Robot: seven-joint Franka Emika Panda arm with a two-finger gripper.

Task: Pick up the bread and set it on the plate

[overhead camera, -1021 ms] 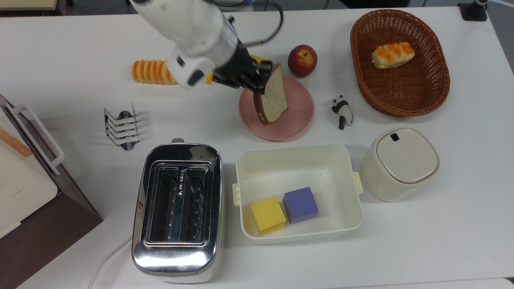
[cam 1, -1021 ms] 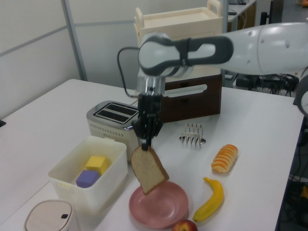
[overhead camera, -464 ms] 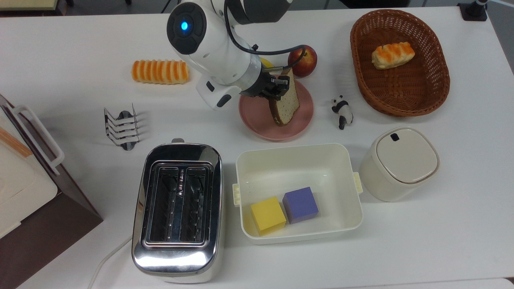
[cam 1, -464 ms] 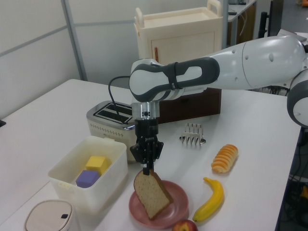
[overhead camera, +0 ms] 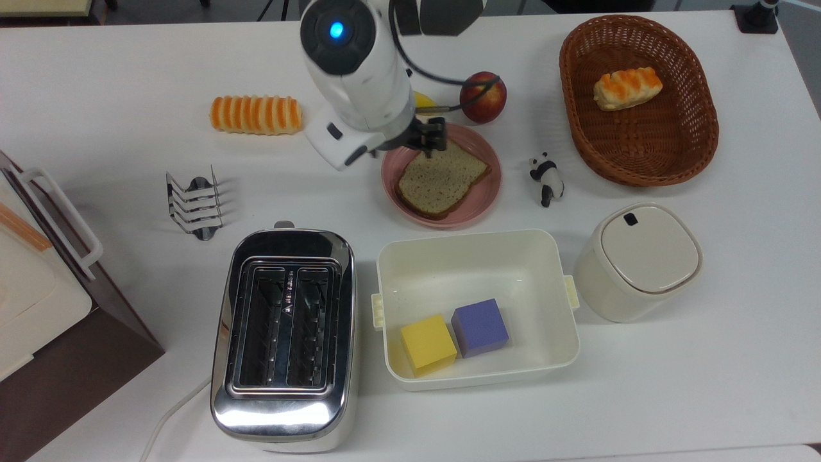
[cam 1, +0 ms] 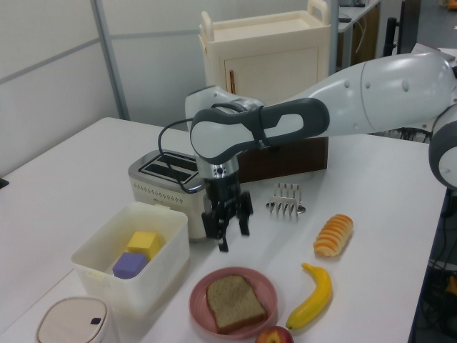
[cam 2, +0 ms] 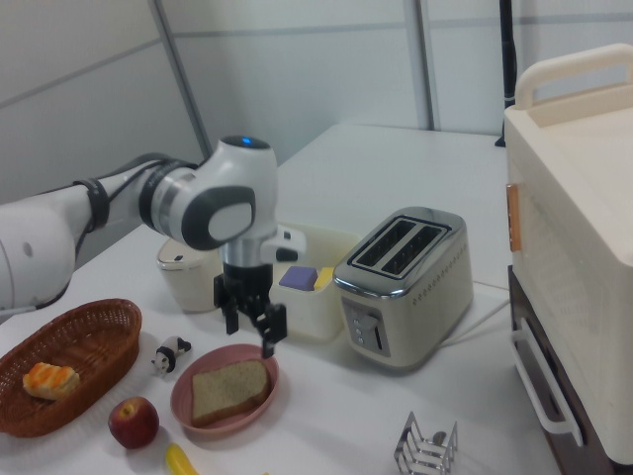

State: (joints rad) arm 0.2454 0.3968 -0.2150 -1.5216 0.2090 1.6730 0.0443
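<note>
The bread (overhead camera: 441,178) lies flat on the plate (overhead camera: 482,192), crust all round and rounded top toward the top view's lower left, sitting well inside the pink rim. In the left view the slice (cam 1: 235,302) fills most of the plate (cam 1: 203,316), and in the right view it (cam 2: 229,387) rests level on the plate (cam 2: 185,406) as well.

The hand (cam 1: 228,230) hangs above the plate, clear of the slice, its two fingers (cam 1: 245,216) spread wide with nothing between them (the gap between them is plain in the left view). In the right view the hand (cam 2: 251,329) points straight down, just over the plate's far edge, and in the top view the hand (overhead camera: 428,136) sits over the rim at the plate's upper side, apart from the bread.

Around the hand: the apple (overhead camera: 482,96) is just beside it to the top view's right, and a bit of the banana (cam 1: 311,294) lies near it too. The striped roll (overhead camera: 256,115) lies off to the top view's left of the hand. The white tub (overhead camera: 476,256) sits below the plate in the top view, holding a yellow block (overhead camera: 428,344) and a purple block (overhead camera: 480,327). The toaster (overhead camera: 284,333) stands beside the tub on the bench (overhead camera: 705,372).
</note>
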